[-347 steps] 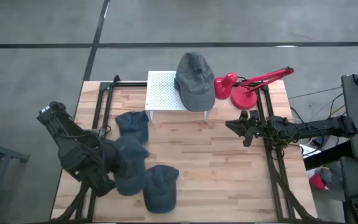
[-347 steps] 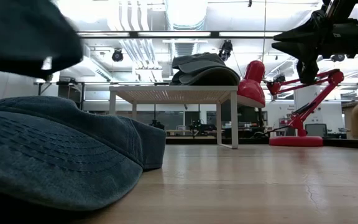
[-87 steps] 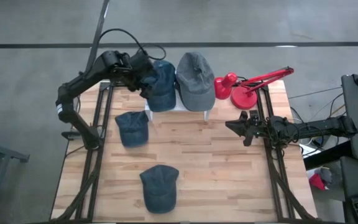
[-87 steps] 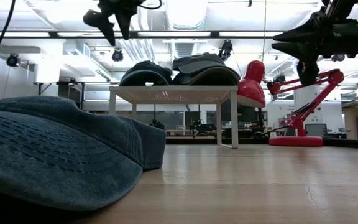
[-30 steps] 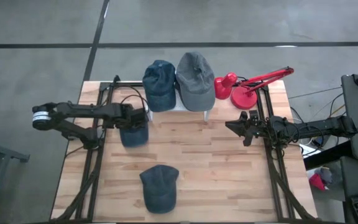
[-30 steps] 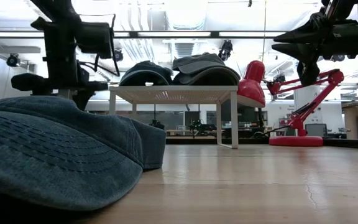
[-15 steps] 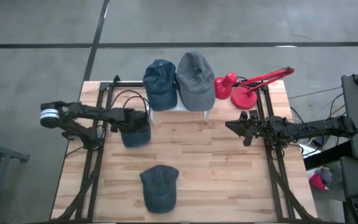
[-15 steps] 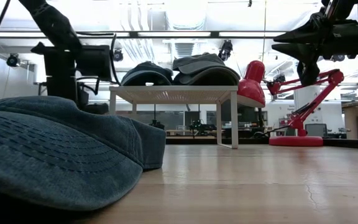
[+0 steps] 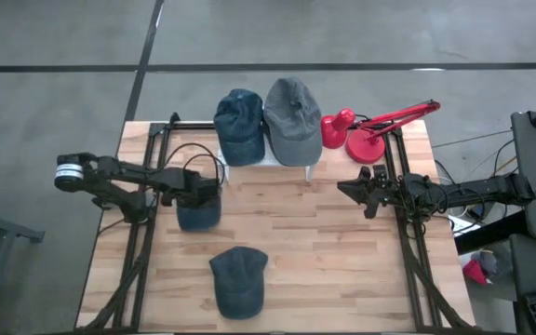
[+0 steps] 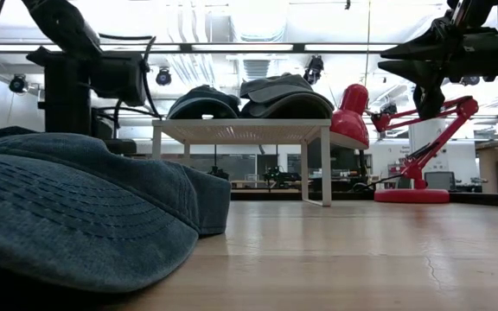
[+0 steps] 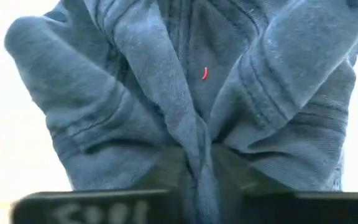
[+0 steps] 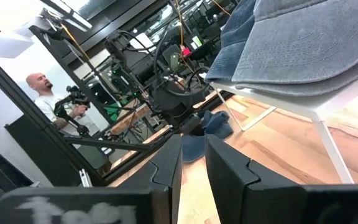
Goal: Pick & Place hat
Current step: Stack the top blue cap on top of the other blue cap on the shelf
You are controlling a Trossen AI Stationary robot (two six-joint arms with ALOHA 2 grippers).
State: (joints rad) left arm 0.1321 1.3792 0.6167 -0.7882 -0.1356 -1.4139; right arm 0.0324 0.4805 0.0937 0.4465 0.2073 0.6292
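The grasp step is in hand; the blue hat (image 9: 197,210) is pinched in the left gripper (image 9: 196,192); a lift toward the white stand (image 9: 270,158) is called for next; the right gripper (image 9: 350,190) is parked aside, fingers narrow, nothing held.

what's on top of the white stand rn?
Two hats sit side by side on the white stand: a dark blue hat and a grey hat. They cover nearly all of its top, so anything beneath them cannot be seen.

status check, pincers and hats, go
Left pincer shut on blue denim cap, mid-table. Right pincer shut, empty, waiting at right. Two caps on white rack, one near front edge. Path clear.
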